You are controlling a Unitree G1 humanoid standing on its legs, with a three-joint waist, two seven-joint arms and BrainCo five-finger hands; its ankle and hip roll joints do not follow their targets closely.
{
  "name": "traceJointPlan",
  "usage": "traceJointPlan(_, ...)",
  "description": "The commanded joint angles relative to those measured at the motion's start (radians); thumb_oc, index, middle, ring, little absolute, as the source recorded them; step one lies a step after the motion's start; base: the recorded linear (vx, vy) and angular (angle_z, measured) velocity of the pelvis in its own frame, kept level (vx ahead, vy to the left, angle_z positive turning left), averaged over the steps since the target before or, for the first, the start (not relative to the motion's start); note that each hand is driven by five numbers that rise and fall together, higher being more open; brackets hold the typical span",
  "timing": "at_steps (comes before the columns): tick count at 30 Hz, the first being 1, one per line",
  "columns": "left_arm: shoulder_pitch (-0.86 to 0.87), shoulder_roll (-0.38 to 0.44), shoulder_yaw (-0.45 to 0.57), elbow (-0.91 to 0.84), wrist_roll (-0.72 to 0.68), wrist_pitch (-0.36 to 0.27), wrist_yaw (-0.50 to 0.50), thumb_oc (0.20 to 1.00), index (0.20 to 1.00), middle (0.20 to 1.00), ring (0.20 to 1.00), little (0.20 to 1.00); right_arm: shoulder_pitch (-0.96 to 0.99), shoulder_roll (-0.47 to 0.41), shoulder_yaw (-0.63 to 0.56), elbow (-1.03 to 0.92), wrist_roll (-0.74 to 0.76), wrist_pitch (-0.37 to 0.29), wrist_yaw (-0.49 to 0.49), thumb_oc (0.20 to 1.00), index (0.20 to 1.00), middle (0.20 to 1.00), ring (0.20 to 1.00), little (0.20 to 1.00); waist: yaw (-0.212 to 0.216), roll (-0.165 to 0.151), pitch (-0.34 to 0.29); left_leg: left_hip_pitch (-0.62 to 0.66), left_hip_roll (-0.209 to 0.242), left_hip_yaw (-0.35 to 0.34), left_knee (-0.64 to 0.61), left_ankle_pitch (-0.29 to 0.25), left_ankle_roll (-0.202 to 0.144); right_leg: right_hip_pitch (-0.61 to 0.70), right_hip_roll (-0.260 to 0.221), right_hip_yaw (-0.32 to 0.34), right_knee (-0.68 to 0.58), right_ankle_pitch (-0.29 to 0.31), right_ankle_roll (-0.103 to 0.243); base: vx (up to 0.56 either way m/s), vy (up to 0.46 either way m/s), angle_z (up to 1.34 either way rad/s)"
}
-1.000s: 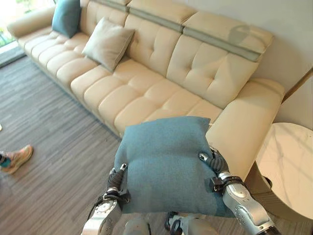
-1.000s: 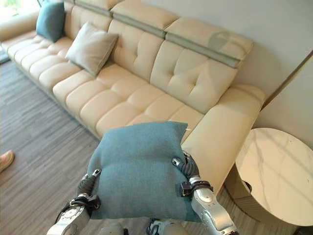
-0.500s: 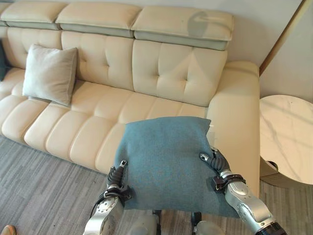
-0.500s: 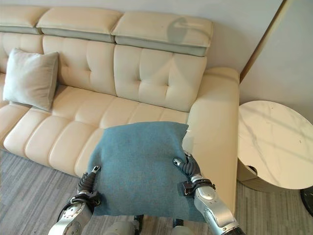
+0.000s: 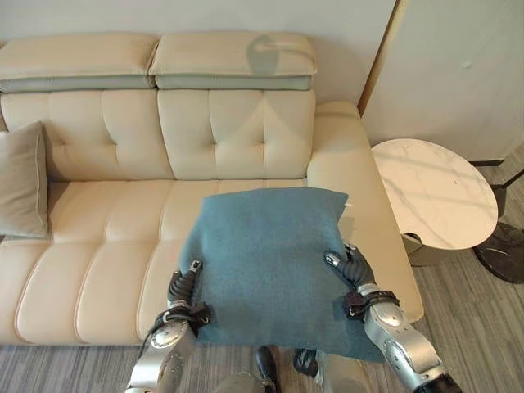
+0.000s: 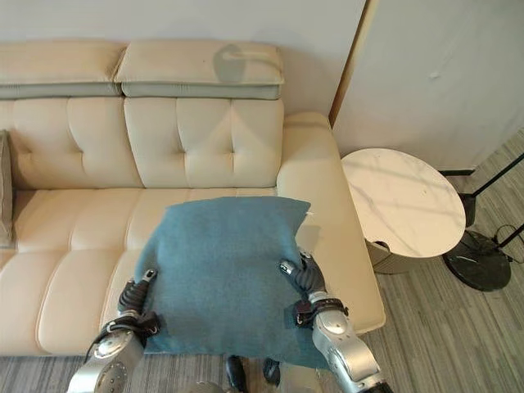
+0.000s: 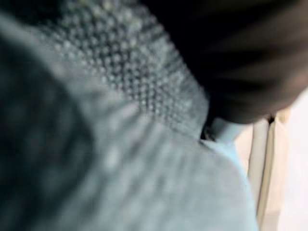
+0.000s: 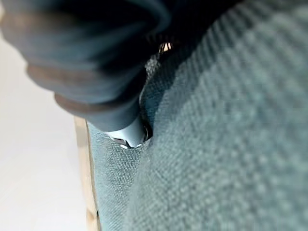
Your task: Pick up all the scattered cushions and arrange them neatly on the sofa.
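Note:
A teal cushion is held up flat in front of me, over the right-hand seat of the cream sofa. My left hand grips its left edge and my right hand its right edge, each with the thumb on top and the fingers hidden beneath. Up close, the left wrist view has teal fabric against the hand's dark cover. The right wrist view has the same weave pressed under the right hand. A beige cushion leans on the sofa back at the far left.
A round white marble side table stands just right of the sofa's armrest. A dark round lamp base sits on the grey wood floor further right. A pale wall panel rises behind the table.
The whole picture has swung right, so the camera moved: the sofa's right end and the side table now lie ahead. The teal cushion stays held in both hands.

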Motion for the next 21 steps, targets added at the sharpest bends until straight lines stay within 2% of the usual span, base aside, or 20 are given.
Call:
traceJointPlan(1,-0.014,-0.024,-0.02,-0.139,0.009,-0.118,-0.032,0.2,0.2,0.2,0.2,0.2,-0.041,0.002,0.039,-0.05,0.061,-0.099,0.027,0.2,0.2,0.2,0.2,0.2,0.048,-0.017,-0.024,-0.1,0.116,-0.101,0.354,0.003,-0.067,0.22,0.041,0.018,-0.243,0.016,0.02,0.12,-0.173,0.3)
traceJointPlan(2,-0.021,-0.027,-0.028,-0.136,0.007,-0.117,-0.024,0.2,0.2,0.2,0.2,0.2,-0.042,0.001,0.043,-0.048,0.059,-0.097,0.026,0.2,0.2,0.2,0.2,0.2,0.053,-0.018,-0.016,-0.124,0.104,-0.135,0.387,0.018,-0.074,0.233,0.04,0.019,-0.249,0.012,0.014,0.08,-0.067,0.22)
traceJointPlan(4,-0.024,-0.032,-0.026,-0.133,0.009,-0.11,-0.017,0.2,0.2,0.2,0.2,0.2,-0.043,0.005,0.047,-0.041,0.052,-0.093,0.027,0.2,0.2,0.2,0.2,0.2,0.05,-0.02,-0.024,-0.135,0.09,-0.165,0.293,-0.006,-0.056,0.243,0.036,0.024,-0.272,0.018,0.023,0.1,-0.018,0.01)
traceJointPlan(5,-0.023,-0.032,-0.026,-0.133,0.009,-0.11,-0.017,0.2,0.2,0.2,0.2,0.2,-0.043,0.005,0.047,-0.041,0.052,-0.093,0.027,0.2,0.2,0.2,0.2,0.2,0.049,-0.021,-0.024,-0.133,0.089,-0.164,0.288,-0.004,-0.055,0.244,0.034,0.024,-0.273,0.018,0.023,0.16,0.041,-0.06)
traceJointPlan(6,-0.011,-0.031,-0.024,-0.134,0.018,-0.103,-0.022,0.2,0.2,0.2,0.2,0.2,-0.038,0.004,0.051,-0.043,0.046,-0.086,0.031,0.2,0.2,0.2,0.2,0.2,0.049,-0.021,-0.036,-0.107,0.087,-0.175,0.152,-0.014,-0.038,0.254,0.031,0.039,-0.292,0.026,0.037,0.12,0.072,0.02)
traceJointPlan(7,-0.005,-0.032,-0.024,-0.137,0.02,-0.1,-0.022,0.2,0.2,0.2,0.2,0.2,-0.04,0.004,0.053,-0.042,0.039,-0.084,0.03,0.2,0.2,0.2,0.2,0.2,0.049,-0.02,-0.042,-0.111,0.086,-0.198,0.068,0.028,-0.034,0.247,0.029,0.041,-0.299,0.036,0.036,0.18,0.104,-0.02)
traceJointPlan(9,0.003,-0.037,-0.025,-0.136,0.027,-0.1,-0.019,0.2,0.2,0.2,0.2,0.2,-0.05,0.0,0.056,-0.033,0.018,-0.079,0.025,0.2,0.2,0.2,0.2,0.2,0.058,-0.008,-0.044,-0.107,0.09,-0.306,-0.022,0.089,-0.044,0.253,0.028,0.072,-0.294,0.025,0.034,0.15,0.105,-0.21)
traceJointPlan(10,0.005,-0.04,-0.021,-0.134,0.021,-0.105,-0.018,0.2,0.2,0.2,0.2,0.2,-0.056,0.0,0.061,-0.028,0.013,-0.078,0.028,0.2,0.2,0.2,0.2,0.2,0.055,-0.004,-0.048,-0.095,0.095,-0.31,-0.033,0.085,-0.044,0.257,0.028,0.077,-0.292,0.018,0.033,0.17,0.114,-0.43)
traceJointPlan(12,-0.009,-0.037,-0.038,-0.119,0.031,-0.101,-0.014,0.2,0.2,0.2,0.2,0.2,-0.063,-0.002,0.049,-0.027,-0.011,-0.079,0.019,0.2,0.2,0.2,0.2,0.2,0.037,0.014,-0.049,-0.086,0.109,-0.271,-0.064,0.111,-0.054,0.266,0.022,0.062,-0.289,0.006,0.035,0.15,0.142,-0.42)
traceJointPlan(16,-0.044,-0.011,-0.068,-0.084,0.088,-0.088,-0.023,0.2,0.2,0.2,0.2,0.2,-0.105,0.007,0.053,-0.004,-0.067,-0.085,-0.011,0.2,0.2,0.2,0.2,0.2,0.036,0.031,-0.057,-0.029,0.094,-0.269,-0.124,0.105,-0.045,0.28,0.02,0.068,-0.272,-0.008,0.037,0.17,0.164,-0.08)
traceJointPlan(19,-0.171,0.028,-0.095,-0.042,0.188,-0.11,0.001,0.2,0.2,0.2,0.2,0.2,-0.242,0.041,0.08,0.065,-0.111,-0.122,-0.064,0.2,0.2,0.2,0.2,0.2,0.043,0.031,-0.028,-0.036,0.089,-0.254,-0.114,0.093,-0.034,0.245,0.01,0.087,-0.24,-0.01,0.04,0.02,0.119,0.0)
traceJointPlan(21,-0.336,0.04,-0.123,0.022,0.262,-0.151,0.083,0.2,0.2,0.2,0.2,0.2,-0.408,0.056,0.105,0.131,-0.167,-0.149,-0.143,0.2,0.2,0.2,0.2,0.2,0.049,0.034,0.024,-0.099,0.09,-0.251,-0.087,0.091,-0.032,0.166,0.001,0.095,-0.205,-0.007,0.038,-0.24,0.087,-0.12)
